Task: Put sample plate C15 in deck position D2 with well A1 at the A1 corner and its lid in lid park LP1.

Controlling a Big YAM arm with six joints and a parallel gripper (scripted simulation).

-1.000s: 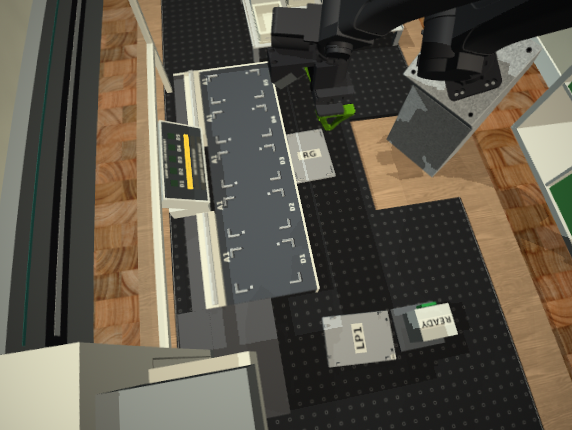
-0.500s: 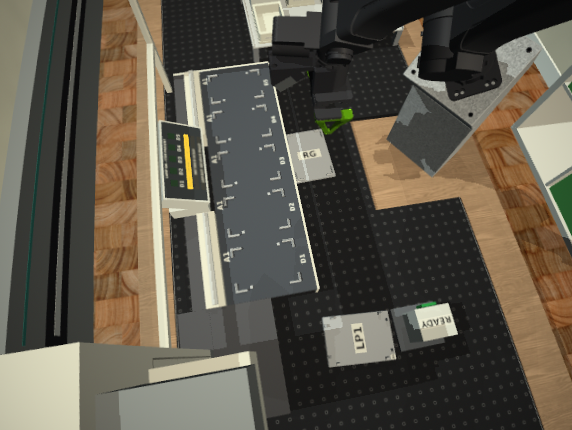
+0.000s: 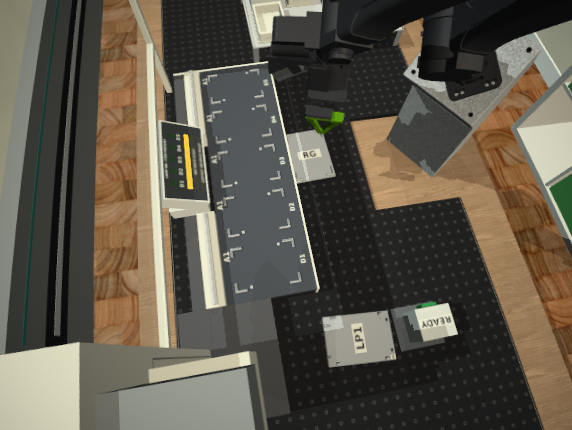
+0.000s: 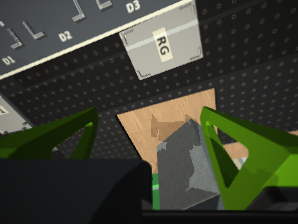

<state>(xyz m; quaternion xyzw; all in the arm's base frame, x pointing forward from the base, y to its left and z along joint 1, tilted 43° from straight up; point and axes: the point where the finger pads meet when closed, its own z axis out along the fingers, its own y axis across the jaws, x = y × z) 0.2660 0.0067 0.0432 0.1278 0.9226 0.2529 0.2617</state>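
Nothing looks done yet: the claw point(image 3: 325, 121) hangs spread wide and empty just beside the regrip nest RG point(image 3: 311, 156). D2 point(image 3: 255, 200), one position along the deck from the nest, shows bare matte grey with pale corner brackets. Lid park LP1 point(image 3: 358, 338), well past the nest, holds nothing. Plate C15 is out of view. The bench point(image 3: 425, 260) is black perforated board.
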